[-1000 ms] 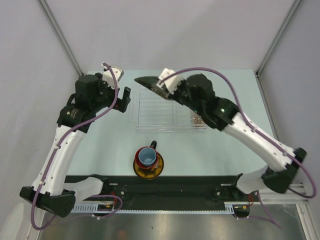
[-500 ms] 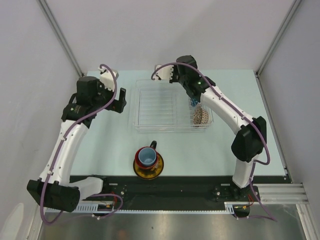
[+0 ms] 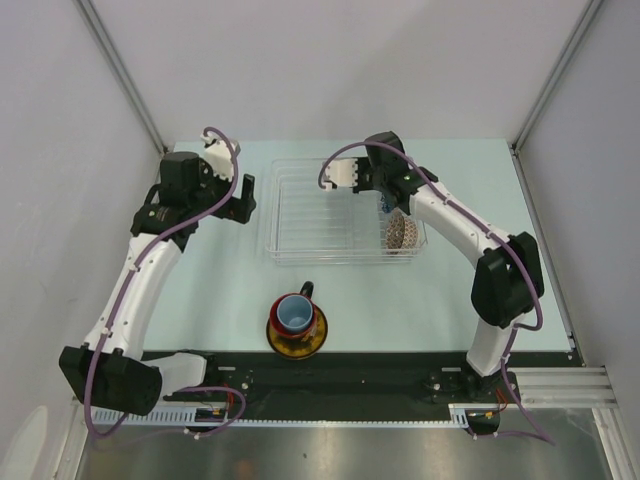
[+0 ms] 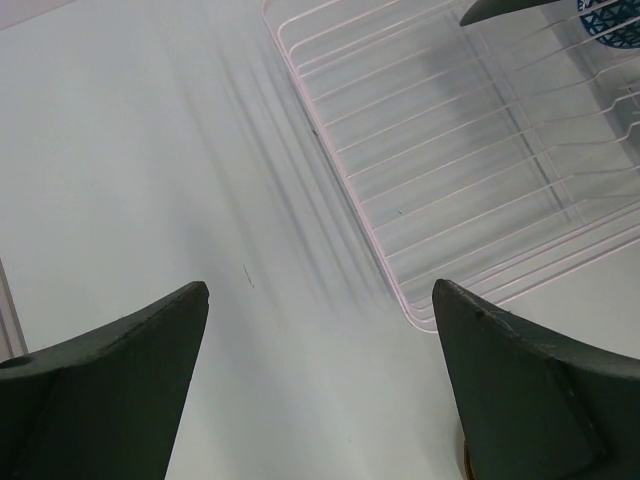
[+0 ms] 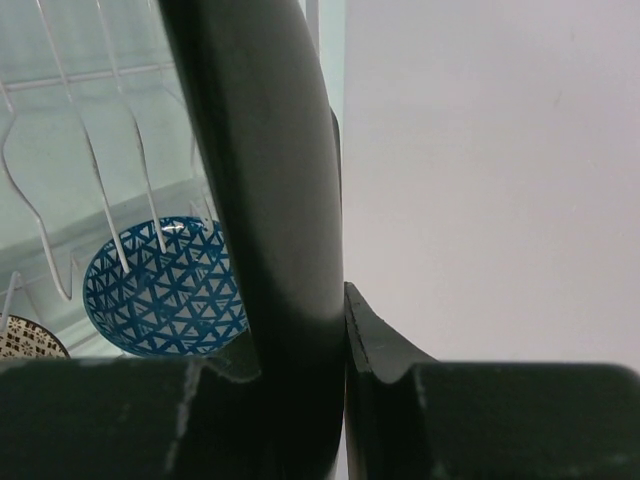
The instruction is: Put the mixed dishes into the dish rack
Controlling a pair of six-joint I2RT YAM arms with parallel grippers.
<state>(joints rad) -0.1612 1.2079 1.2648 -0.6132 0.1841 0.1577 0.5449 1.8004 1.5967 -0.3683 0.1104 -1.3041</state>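
**Plate on edge over the rack's far side, bowl just to its right**

The right gripper [image 3: 348,177] hangs over the far part of the dish rack [image 3: 300,258]. Its fingers pinch a dark slab seen edge-on in the wrist view. This is most likely the square black plate [image 5: 270,180], though no flower pattern shows there. The plate stands upright, its long edge running down toward the rack's pale ribs. The small blue-patterned bowl [image 5: 165,290] already lies in the rack, just right of the plate.

The coming move looks like a straight lowering. It turns on the plate's lower edge meeting a gap between 2 ribs while staying clear of the bowl.

The left gripper [image 4: 320,292] hovers over the table [image 4: 150,150] by the rack's left side, fingers spread wide, holding nothing. The light-blue cup [image 3: 295,313] sits on the saucer [image 3: 295,346] near the arm bases, well apart from both grippers. The left arm seems slightly nearer to them.
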